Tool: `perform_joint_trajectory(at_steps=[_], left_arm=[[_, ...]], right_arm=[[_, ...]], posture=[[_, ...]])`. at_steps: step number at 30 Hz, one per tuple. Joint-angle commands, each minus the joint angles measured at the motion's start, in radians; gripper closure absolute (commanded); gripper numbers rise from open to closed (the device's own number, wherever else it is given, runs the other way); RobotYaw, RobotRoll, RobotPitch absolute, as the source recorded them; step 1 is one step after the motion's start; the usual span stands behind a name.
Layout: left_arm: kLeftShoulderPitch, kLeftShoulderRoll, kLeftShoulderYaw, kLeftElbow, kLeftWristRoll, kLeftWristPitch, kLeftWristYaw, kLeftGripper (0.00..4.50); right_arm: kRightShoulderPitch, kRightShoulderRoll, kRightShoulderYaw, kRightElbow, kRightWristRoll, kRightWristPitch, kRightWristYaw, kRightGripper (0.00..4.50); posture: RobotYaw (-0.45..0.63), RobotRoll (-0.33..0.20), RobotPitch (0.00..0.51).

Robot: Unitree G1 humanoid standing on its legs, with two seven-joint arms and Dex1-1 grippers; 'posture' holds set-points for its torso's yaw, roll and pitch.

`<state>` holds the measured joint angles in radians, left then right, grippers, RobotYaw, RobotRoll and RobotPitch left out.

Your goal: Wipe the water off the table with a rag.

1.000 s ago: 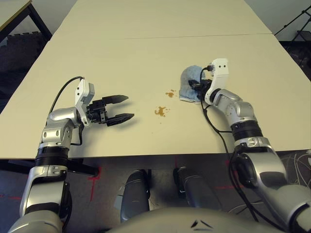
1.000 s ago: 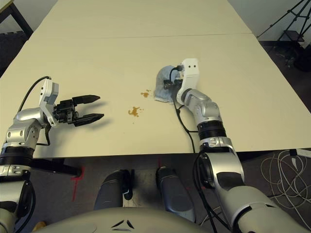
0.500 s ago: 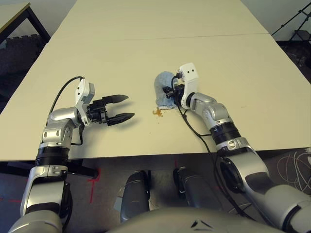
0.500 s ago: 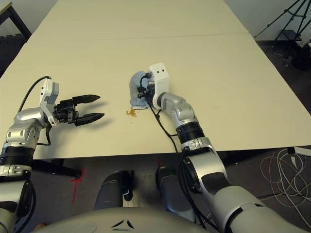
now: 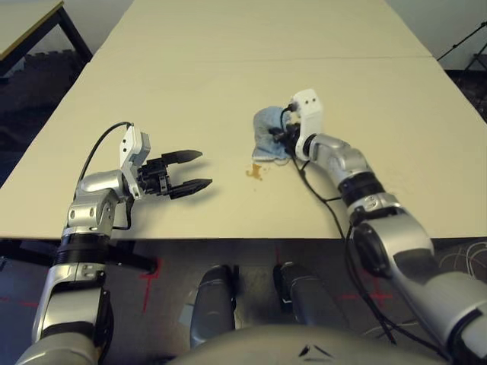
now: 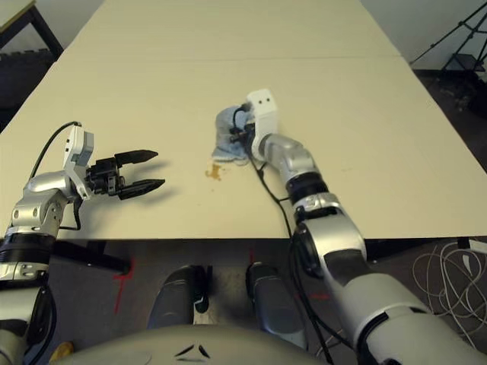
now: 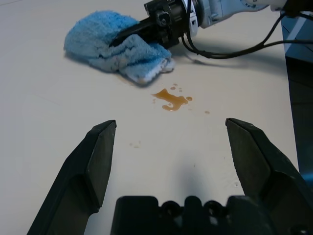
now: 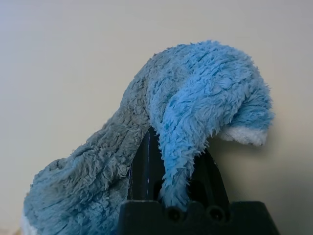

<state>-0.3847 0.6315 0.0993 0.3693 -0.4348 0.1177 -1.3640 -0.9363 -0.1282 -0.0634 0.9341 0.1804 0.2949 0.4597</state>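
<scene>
Beige table (image 5: 228, 84) w/ blue rag (image 5: 268, 135) beside brown water (image 5: 254, 172) splatter.

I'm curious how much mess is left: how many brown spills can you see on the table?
1: one brown splatter on the table, just in front of the rag. More may be hidden under the rag.

On the worktop (image 5: 228, 91), the rag (image 5: 270, 133) lies under the right hand (image 5: 283, 137). The water (image 5: 254, 172) sits just before it. The left hand (image 5: 196, 169) hovers well apart, leftward.
</scene>
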Motion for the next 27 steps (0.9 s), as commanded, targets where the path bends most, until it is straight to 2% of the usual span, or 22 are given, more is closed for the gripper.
perform_joint_trajectory(at_steps=[1,8,13,17,20,27], left_arm=[[-0.01,-0.01,-0.007,0.007,-0.001,-0.002,-0.002,0.0],[-0.016,-0.009,-0.006,0.013,0.001,-0.001,-0.005,0.0],[-0.014,0.01,-0.007,0.023,0.004,0.001,-0.026,0.0],[-0.017,0.027,-0.005,0.033,0.003,0.003,-0.047,0.0],[-0.028,0.038,-0.004,0.042,0.003,0.01,-0.059,0.0],[-0.025,0.05,-0.004,0.038,0.002,0.017,-0.077,0.0]], right_arm=[[-0.029,-0.051,-0.046,0.044,0.004,-0.038,-0.016,4.39],[-0.015,-0.16,-0.078,0.022,0.016,0.004,0.036,4.39],[0.116,-0.209,-0.055,-0.22,0.051,0.199,0.122,4.39],[0.217,-0.199,-0.045,-0.428,0.084,0.338,0.122,4.39],[0.311,-0.147,-0.006,-0.601,0.116,0.452,0.109,4.39],[0.388,-0.086,0.062,-0.747,0.14,0.572,0.11,4.39]], posture=[[-0.18,0.0,0.129],[-0.19,0.0,0.134],[-0.2,0.0,0.14],[-0.2,0.0,0.14],[-0.2,0.0,0.143],[-0.19,0.0,0.146]])
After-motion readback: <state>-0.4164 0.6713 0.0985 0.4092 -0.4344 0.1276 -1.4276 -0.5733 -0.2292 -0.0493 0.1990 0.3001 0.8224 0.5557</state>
